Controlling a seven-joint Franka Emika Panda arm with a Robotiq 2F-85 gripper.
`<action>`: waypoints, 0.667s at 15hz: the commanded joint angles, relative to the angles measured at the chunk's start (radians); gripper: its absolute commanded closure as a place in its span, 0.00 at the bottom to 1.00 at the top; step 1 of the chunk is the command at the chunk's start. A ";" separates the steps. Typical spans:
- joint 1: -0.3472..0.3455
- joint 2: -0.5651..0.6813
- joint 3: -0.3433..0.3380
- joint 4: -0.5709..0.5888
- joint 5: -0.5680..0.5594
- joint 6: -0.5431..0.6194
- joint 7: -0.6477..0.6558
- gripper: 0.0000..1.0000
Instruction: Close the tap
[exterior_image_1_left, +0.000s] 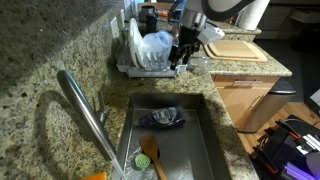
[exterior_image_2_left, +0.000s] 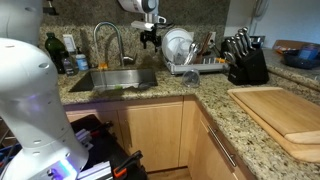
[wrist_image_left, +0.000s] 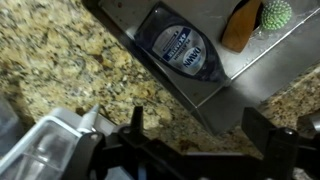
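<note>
Brushed-steel tap (exterior_image_1_left: 85, 115) at far left in an exterior view, slanting up from the granite counter (exterior_image_1_left: 40, 40) toward the sink (exterior_image_1_left: 205, 150). Lever too small to make out, and water flow impossible to judge. Next along, down in the basin: dark bottle (exterior_image_1_left: 163, 117) lying flat, with a wooden utensil (exterior_image_1_left: 150, 155) just beside it. Further right, dish rack (exterior_image_1_left: 135, 65) loaded with plates (exterior_image_1_left: 155, 48) on the counter behind the sink. Gripper (exterior_image_1_left: 183, 55) hanging just beside the rack, well apart from the tap. Wide-spread fingers (wrist_image_left: 258, 130) in the wrist view, nothing between them. Far right, cutting board (exterior_image_1_left: 240, 48), out of the way.

Probably at the approach stage, with the whole reach across to the lever yet to come. Risks from here:
- Clipping the rack or its plates on setting off, given so little room beside them.
- Striking the tall spout instead of the thin lever, a small target next to a large one.
- Sliding off the lever with such wide-set fingers and leaving it half shut.
- Pushing the wrong way and opening the flow further.
</note>
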 joint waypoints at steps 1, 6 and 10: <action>0.050 0.195 -0.003 0.254 -0.045 -0.018 -0.111 0.00; 0.059 0.126 -0.016 0.151 -0.019 -0.002 -0.057 0.00; 0.071 0.305 0.021 0.354 0.005 -0.004 -0.177 0.00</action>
